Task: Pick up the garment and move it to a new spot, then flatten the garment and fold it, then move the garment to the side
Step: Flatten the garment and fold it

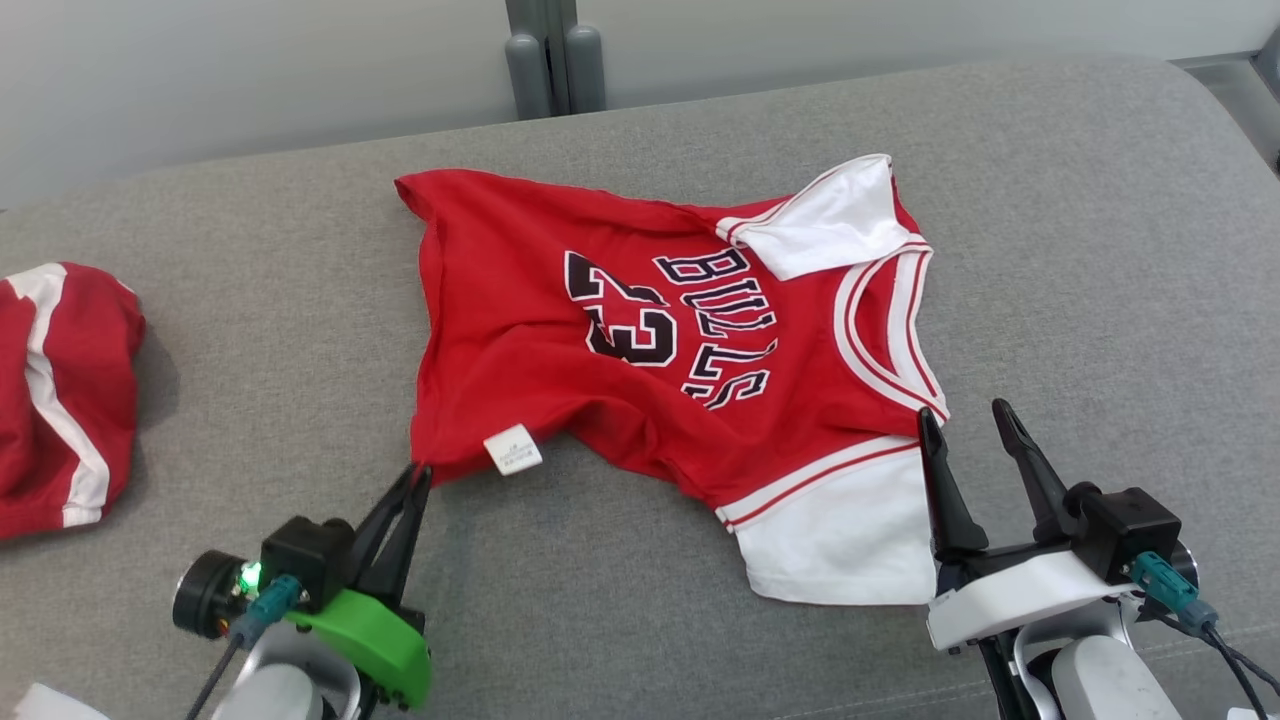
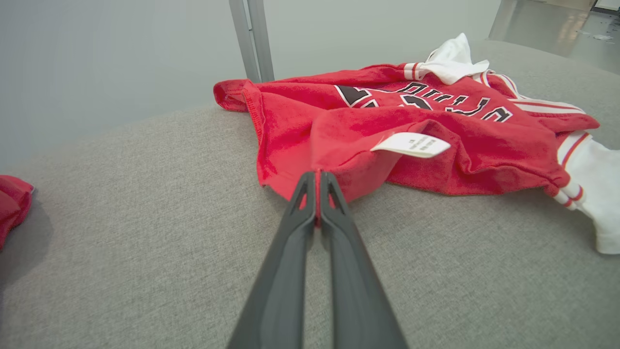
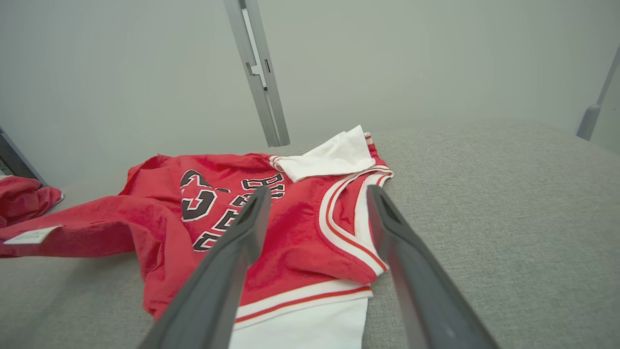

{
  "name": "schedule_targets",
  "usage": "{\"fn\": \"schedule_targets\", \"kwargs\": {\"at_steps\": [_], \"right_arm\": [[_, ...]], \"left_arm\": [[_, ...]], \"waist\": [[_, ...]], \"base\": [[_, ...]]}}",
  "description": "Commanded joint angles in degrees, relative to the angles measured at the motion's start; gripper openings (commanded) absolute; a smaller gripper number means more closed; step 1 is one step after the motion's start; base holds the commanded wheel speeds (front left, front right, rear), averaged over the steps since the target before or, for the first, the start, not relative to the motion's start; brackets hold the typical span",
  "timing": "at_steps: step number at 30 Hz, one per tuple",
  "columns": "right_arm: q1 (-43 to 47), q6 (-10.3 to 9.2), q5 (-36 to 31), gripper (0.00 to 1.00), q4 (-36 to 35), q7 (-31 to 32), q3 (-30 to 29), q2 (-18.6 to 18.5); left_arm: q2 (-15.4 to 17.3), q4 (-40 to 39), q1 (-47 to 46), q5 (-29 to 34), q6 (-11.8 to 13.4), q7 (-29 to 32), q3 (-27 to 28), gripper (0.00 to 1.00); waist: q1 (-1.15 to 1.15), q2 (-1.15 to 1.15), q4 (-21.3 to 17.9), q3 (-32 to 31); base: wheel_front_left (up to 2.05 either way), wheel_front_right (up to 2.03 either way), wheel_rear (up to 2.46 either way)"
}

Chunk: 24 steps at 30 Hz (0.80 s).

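The garment is a red jersey with white sleeves and black "BULLS 23" lettering, lying spread and rumpled on the grey cushion. My left gripper is shut on its near left hem corner, close to a white label; the left wrist view shows red cloth pinched between the closed fingertips of the left gripper. My right gripper stands open at the near right, its fingers astride the jersey's armhole edge by the white sleeve. In the right wrist view the right gripper hovers open over the garment.
A second red cloth with white stripes lies bunched at the cushion's left edge. A grey post rises behind the cushion against a pale wall. Bare grey cushion stretches to the right of the jersey.
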Motion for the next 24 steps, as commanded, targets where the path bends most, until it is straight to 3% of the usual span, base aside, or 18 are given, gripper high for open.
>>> {"fn": "schedule_targets", "kwargs": {"at_steps": [1,9,15,16,17,18,24], "right_arm": [[0.5,-0.08,0.0,1.00,0.1,-0.2,-0.2,-0.1],[1.0,-0.08,-0.4,1.00,0.4,-0.2,-0.5,-0.1],[1.6,-0.08,-0.6,1.00,0.7,-0.2,-0.9,-0.1],[1.6,-0.08,-0.5,1.00,0.7,-0.2,-0.9,-0.1],[1.6,-0.08,-0.4,1.00,0.8,-0.2,-0.9,-0.1],[1.6,-0.08,-0.3,1.00,0.9,-0.2,-0.9,-0.1],[1.6,-0.08,0.0,1.00,1.1,-0.2,-1.0,-0.1]], "left_arm": [[-0.1,0.2,2.1,0.2,0.3,0.0,0.2,0.00],[-4.1,0.6,10.8,-0.1,0.7,0.0,2.4,0.00],[-5.5,0.2,12.3,1.1,0.8,0.0,5.2,0.00],[-5.8,-0.1,12.4,1.0,0.8,0.0,5.9,0.37],[-6.2,-0.6,12.5,0.7,0.7,0.0,6.8,0.90],[-6.5,-0.9,12.7,0.6,0.7,0.0,7.5,1.00],[-7.6,-3.8,13.3,1.2,0.5,0.0,12.2,1.00]], "waist": [[0.00,0.00,1.0,-0.6],[0.00,0.00,1.7,-1.4],[0.00,0.00,2.8,-2.0],[0.00,0.00,2.9,-2.1],[0.00,0.00,3.0,-2.4],[0.00,0.00,3.1,-2.5],[0.00,0.00,3.1,-3.7]], "base": [[0.00,0.00,0.00],[0.00,0.00,0.00],[0.00,0.00,0.00],[0.00,0.00,0.00],[0.00,0.00,0.00],[0.00,0.00,0.00],[0.00,0.00,0.00]]}}
